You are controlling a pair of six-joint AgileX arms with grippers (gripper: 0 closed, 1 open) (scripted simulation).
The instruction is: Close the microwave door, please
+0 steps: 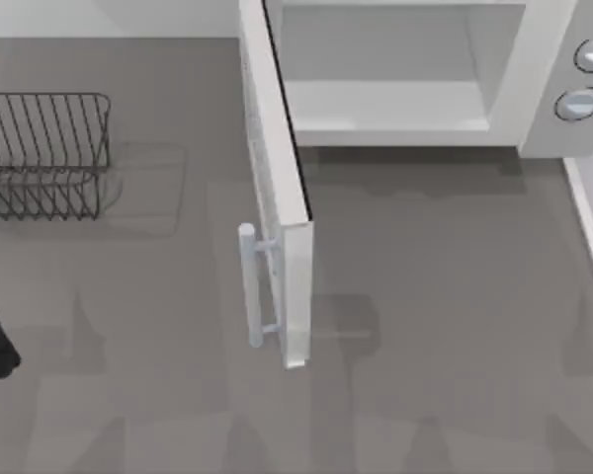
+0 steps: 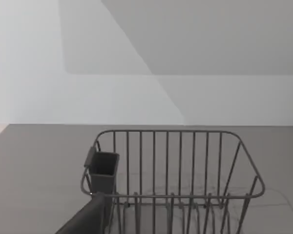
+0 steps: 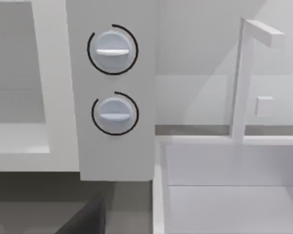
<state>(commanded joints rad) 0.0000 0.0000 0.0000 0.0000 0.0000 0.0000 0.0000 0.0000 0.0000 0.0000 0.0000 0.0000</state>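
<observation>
The microwave door [image 1: 277, 197] stands wide open, swung out toward the table's near side, its bar handle [image 1: 249, 286] facing left. Behind it the microwave [image 1: 534, 89] sits at the far edge; a wire rack [image 1: 44, 153] lies far left. Whether either gripper's fingers are apart cannot be told

Grey table [image 1: 425, 326] with white microwave [image 1: 534, 89] at back, wire rack [image 1: 44, 153] left.
</observation>
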